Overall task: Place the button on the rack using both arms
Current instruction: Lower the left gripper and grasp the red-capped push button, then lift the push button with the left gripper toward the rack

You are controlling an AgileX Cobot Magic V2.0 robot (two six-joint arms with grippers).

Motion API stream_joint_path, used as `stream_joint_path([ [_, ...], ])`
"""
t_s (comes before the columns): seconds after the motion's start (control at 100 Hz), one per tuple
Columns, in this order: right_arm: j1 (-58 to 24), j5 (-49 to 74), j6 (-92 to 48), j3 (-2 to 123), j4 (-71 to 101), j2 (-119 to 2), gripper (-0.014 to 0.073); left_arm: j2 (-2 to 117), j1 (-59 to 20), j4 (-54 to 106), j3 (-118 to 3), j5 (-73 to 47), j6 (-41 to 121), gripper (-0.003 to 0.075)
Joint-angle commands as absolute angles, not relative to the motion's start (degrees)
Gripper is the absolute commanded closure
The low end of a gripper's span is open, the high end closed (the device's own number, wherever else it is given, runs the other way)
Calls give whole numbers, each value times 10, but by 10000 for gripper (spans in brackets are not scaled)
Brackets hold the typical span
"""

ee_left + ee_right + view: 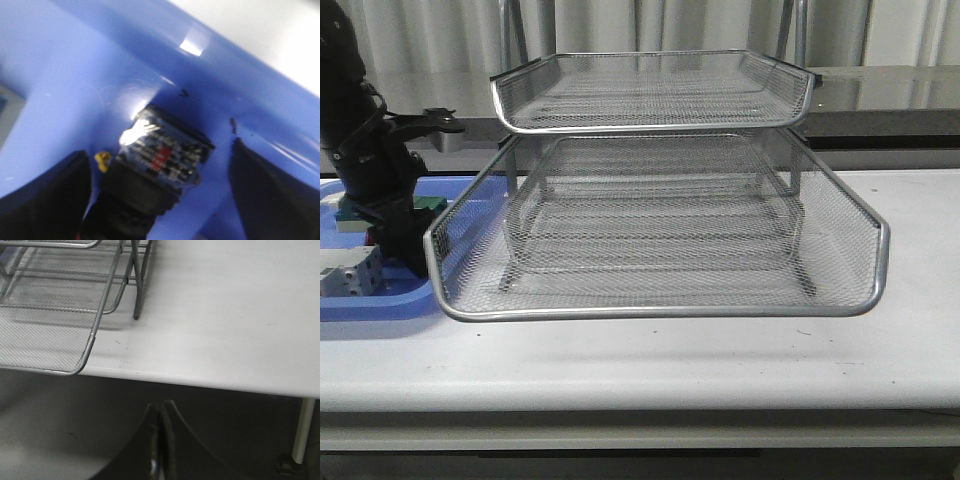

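The button (160, 152) lies in the blue tray, its blue-black block body and black collar showing between the fingers of my left gripper (159, 150). That gripper is open, with gaps between both dark fingers (45, 200) and the button. In the front view the left gripper (395, 235) is down in the tray at the far left and hides the button. The silver wire-mesh rack (660, 200) stands mid-table, its lower tray pulled forward. My right gripper (160, 407) is shut on nothing, out past the table's front edge, near the rack's right corner (85, 357).
The flat blue tray (380, 300) sits left of the rack and holds a white terminal block (350, 272) and a green part (428, 205). A small yellow bit (102, 159) lies beside the button. White table (225, 315) stretches right of the rack.
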State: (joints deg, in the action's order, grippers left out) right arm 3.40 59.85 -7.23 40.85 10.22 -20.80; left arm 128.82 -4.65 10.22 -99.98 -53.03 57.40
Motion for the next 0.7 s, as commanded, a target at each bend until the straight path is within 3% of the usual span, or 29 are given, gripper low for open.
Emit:
stream_joint_path([
  [0.0, 37, 565, -72, 426, 103, -214, 663, 1268, -51, 104, -1019, -508, 574, 374],
  [0.15, 37, 565, -72, 426, 103, -214, 663, 1267, -51, 103, -1037, -510, 574, 596],
  [0.31, 37, 565, -72, 426, 103, -214, 663, 1267, -51, 103, -1068, -542, 572, 732],
  [0.69, 37, 565, -72, 426, 103, -214, 663, 1266, -47, 101, -1211, -726, 535, 740],
])
